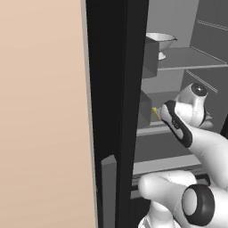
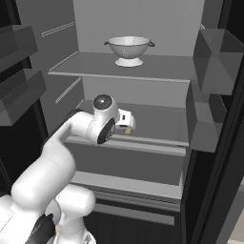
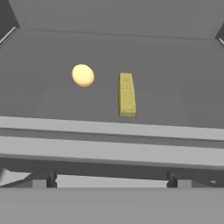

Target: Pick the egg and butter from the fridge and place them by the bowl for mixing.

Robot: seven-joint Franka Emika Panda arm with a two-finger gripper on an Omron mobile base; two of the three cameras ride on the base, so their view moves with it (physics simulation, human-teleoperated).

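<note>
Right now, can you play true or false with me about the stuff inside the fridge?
1. The egg and the butter lie on the same fridge shelf. True.
2. The gripper is squeezing the butter. False: its fingers stand wide open, short of the shelf's front edge, with nothing between them.
3. A white colander stands on the shelf above. True.
4. The egg is touching the butter. False: in the hand view there is bare shelf between them.
5. The fridge door is closed. False: it is open, and the arm reaches inside.
</note>
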